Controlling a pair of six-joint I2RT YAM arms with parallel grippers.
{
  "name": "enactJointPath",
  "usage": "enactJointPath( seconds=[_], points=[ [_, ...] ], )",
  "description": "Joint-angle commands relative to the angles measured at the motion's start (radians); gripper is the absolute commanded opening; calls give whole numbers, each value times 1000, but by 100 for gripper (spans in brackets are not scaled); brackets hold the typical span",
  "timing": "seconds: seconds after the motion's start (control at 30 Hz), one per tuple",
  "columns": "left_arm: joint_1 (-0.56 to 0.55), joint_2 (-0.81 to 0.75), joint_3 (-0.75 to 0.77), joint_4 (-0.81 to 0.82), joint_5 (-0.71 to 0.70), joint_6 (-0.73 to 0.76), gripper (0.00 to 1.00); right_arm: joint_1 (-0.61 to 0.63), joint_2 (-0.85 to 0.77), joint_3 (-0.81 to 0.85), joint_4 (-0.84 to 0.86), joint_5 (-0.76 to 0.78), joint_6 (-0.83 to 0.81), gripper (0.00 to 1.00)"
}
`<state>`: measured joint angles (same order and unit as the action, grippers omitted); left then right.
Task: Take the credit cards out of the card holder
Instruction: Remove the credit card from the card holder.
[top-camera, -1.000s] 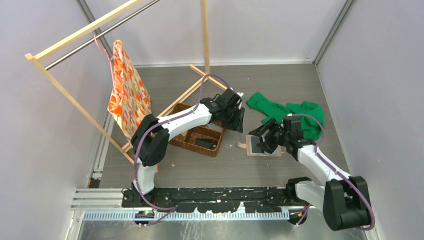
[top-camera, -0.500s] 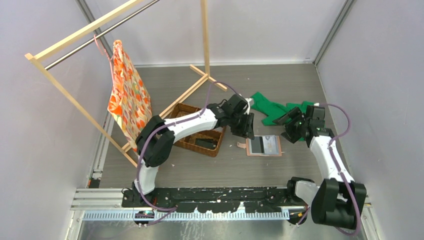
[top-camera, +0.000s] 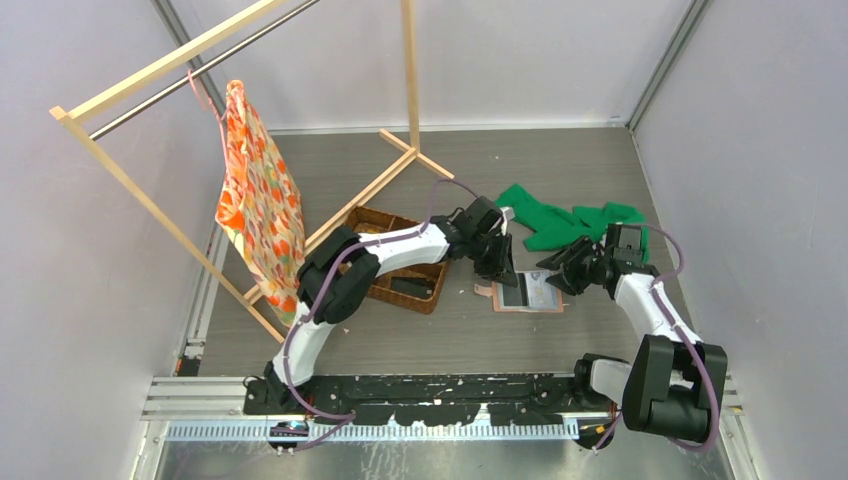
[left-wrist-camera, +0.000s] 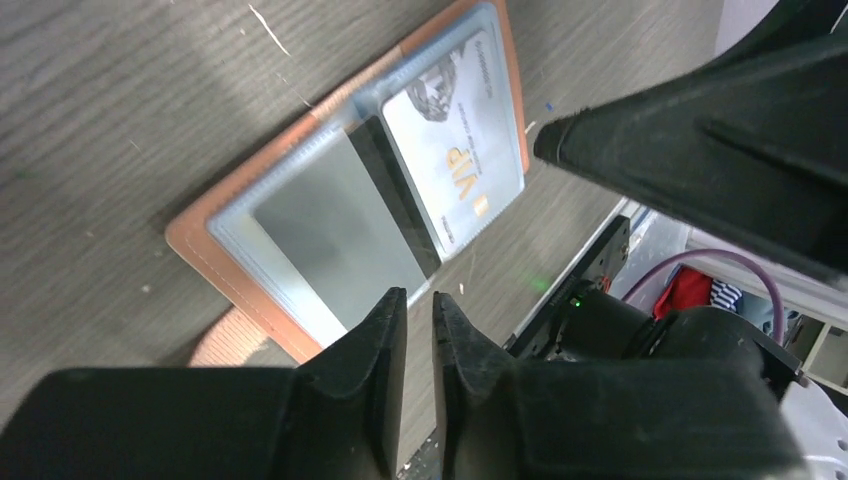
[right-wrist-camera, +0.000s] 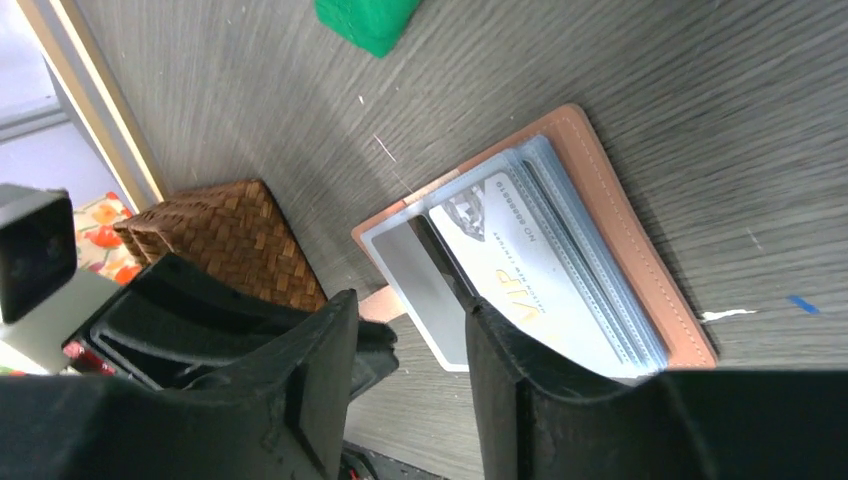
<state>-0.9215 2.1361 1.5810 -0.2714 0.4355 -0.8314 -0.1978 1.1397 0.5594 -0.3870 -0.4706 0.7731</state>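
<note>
Sliding away threatens the loose card holder (right-wrist-camera: 628, 230): left gripper (left-wrist-camera: 417, 300) barely parted at its 10 o'clock, right gripper (right-wrist-camera: 410, 310) open at 3 o'clock, both empty.

Could not read print on the VIP card (left-wrist-camera: 455, 150), nor see the whole strap tab (left-wrist-camera: 235, 340) behind the left gripper (left-wrist-camera: 418, 300).

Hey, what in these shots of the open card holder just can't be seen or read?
- Card count: in the right wrist view, the card holder's stacked sleeves show only the VIP card on top.
- Card's small print: blurred in both wrist views, too small from the top.
- Strap tab: in the left wrist view, partly behind the left gripper.
</note>
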Motion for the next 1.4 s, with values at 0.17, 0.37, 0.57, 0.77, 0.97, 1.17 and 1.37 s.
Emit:
enactJointPath(
  seconds=[0.17,0.37,0.57,0.77,0.97,1.17,1.37],
  points=[
    [16,61,13,63,8,-11,15,3,36,-26,18,-17,-39,42],
    [21,68,-2,35,-11,9,15,1,14,31,-82,202,-71,43],
    [29,79,-4,8,-20,19,15,1,76,54,-69,253,-77,43],
    [33,65,-5,-18,-39,46,16,1,94,13,-9,150,-49,42],
    [37,27,-17,-67,-92,80,16,2,29,-41,-10,70,-25,42],
    [39,-41,-42,-58,-85,89,20,10,-24,-133,3,1,15,42],
    [34,-68,-54,-11,-4,58,28,13,-95,-173,-29,-8,29,43]
  ],
)
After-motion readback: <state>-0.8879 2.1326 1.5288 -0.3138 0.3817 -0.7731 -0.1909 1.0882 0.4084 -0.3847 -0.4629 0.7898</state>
